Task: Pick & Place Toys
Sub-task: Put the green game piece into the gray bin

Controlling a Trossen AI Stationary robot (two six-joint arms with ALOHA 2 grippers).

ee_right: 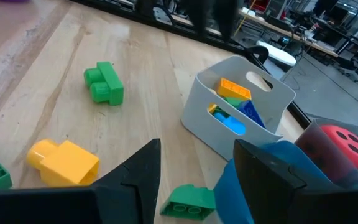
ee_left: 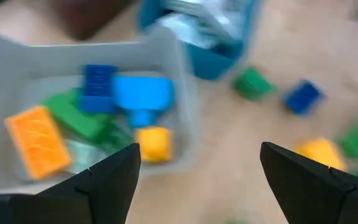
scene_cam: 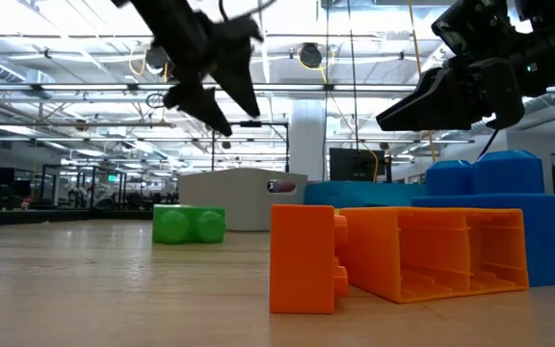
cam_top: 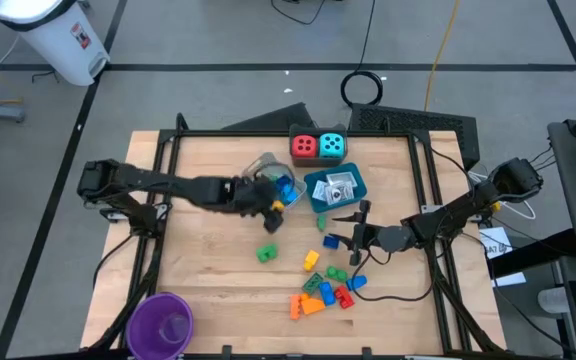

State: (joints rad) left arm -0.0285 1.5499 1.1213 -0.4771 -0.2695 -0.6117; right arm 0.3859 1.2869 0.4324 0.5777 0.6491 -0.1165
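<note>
The left gripper (ee_left: 197, 180) hovers above the grey tray (ee_left: 179, 74) of bricks (ee_left: 142, 93), fingers open; the right gripper (ee_right: 194, 180), fingers parted and empty, waits near the blue tray (cam_top: 318, 200).

Two dark, jointed arms trailing black cables, each gripper (ee_left: 197, 180) ending in flat black fingers.

I can't read any text from here. The white bin (cam_top: 53, 35) on the floor carries a red-and-black label, too small to make out. A white sheet (cam_top: 496, 243) beside the table's right edge has dark print I can't resolve. The packets (cam_top: 339, 189) in the blue tray (cam_top: 315, 201) show print, also illegible.
</note>
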